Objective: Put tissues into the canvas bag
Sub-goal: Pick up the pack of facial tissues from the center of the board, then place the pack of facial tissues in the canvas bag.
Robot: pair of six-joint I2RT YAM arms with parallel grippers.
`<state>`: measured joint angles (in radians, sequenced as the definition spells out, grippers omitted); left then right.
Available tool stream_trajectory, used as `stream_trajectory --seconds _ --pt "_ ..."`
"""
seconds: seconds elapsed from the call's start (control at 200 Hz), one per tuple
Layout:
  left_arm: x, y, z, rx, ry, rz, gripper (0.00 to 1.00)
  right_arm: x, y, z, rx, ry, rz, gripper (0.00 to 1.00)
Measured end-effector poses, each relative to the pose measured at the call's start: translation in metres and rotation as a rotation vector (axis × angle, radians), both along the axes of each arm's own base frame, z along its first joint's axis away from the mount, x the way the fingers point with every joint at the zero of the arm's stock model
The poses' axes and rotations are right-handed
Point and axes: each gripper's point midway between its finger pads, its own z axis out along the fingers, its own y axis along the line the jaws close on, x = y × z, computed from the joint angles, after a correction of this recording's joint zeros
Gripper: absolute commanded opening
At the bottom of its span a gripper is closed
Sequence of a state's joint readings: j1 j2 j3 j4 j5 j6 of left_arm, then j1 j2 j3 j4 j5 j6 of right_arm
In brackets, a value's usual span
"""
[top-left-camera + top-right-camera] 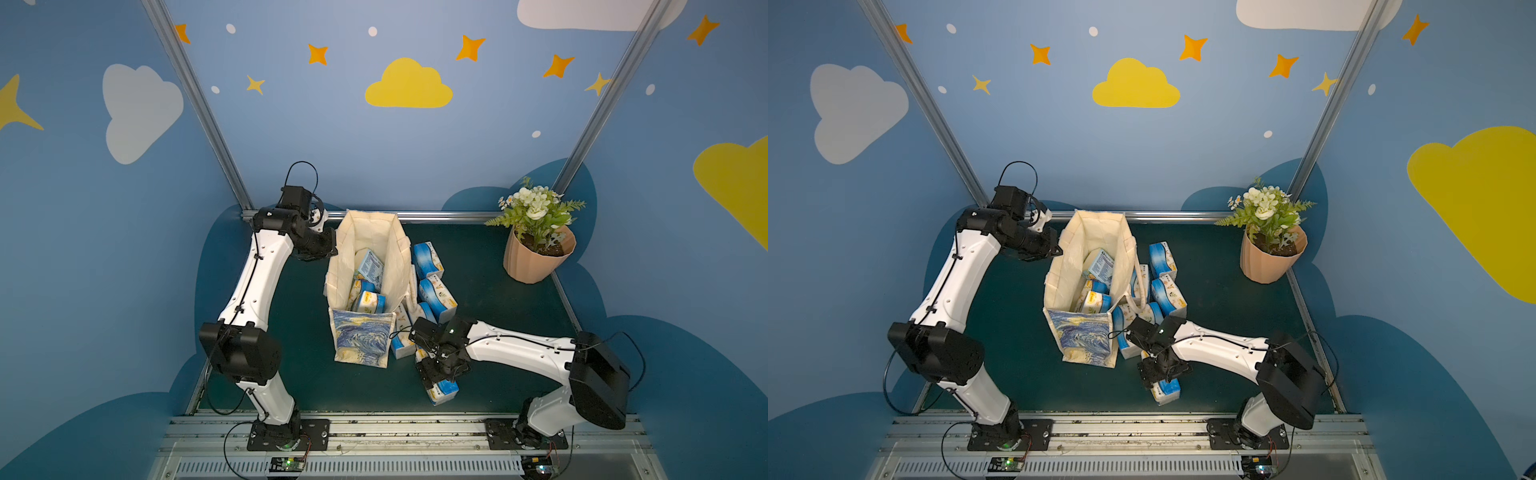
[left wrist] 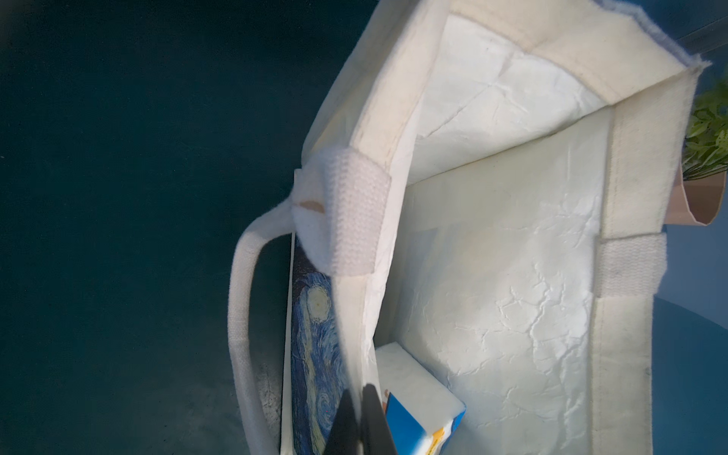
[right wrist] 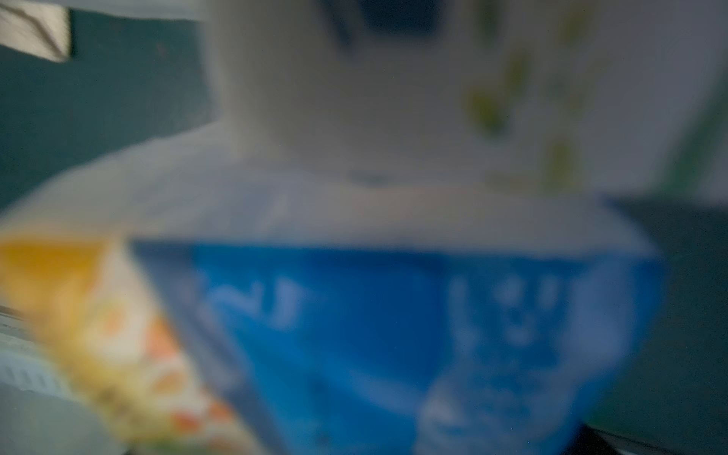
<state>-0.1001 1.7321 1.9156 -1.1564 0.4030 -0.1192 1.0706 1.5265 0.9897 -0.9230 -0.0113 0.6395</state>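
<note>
My left gripper (image 2: 358,394) is pinched shut on the rim of the canvas bag (image 1: 361,340). My right gripper (image 1: 440,372) sits directly over a tissue pack (image 1: 445,394) on the mat (image 1: 498,353), with the bag to its left. Can't tell its jaw opening.

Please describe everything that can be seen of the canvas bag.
The canvas bag is a cream tote, standing upright and open on the green table. Its front bears a blue-yellow swirly print; the lining looks white and crinkled. A cream handle hangs outside. Tissue packs lie inside, more packs beside it. The left pincer is shut on its rim.
</note>
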Motion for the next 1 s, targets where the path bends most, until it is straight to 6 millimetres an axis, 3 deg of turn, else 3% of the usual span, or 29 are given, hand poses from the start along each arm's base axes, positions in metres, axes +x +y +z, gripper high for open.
stream_trajectory --seconds 0.23,0.511,0.576,0.646,0.816,0.891,1.002 --pt "0.000 0.000 0.000 0.000 0.000 0.000 0.07 0.002 -0.010 0.004 0.018 -0.018 -0.040 0.39" --pt "0.000 0.000 0.000 -0.001 0.001 0.000 0.07 0.019 -0.042 0.047 0.023 -0.125 -0.131 0.38" --pt "0.000 0.000 0.000 -0.001 0.000 0.000 0.05 0.034 -0.051 0.072 0.026 -0.191 -0.168 0.37" --pt "0.000 0.000 0.000 0.000 0.000 0.000 0.04 0.060 -0.053 0.111 0.072 -0.300 -0.205 0.36" --pt "0.000 0.000 0.000 -0.001 0.001 -0.001 0.04 0.119 -0.048 0.231 0.227 -0.611 -0.230 0.36" --pt "0.000 -0.001 0.000 -0.003 0.000 -0.004 0.04 0.135 -0.035 0.274 0.294 -0.712 -0.198 0.36" --pt "0.000 -0.002 0.000 -0.003 0.000 -0.006 0.04 0.160 -0.004 0.314 0.381 -0.802 -0.139 0.36"
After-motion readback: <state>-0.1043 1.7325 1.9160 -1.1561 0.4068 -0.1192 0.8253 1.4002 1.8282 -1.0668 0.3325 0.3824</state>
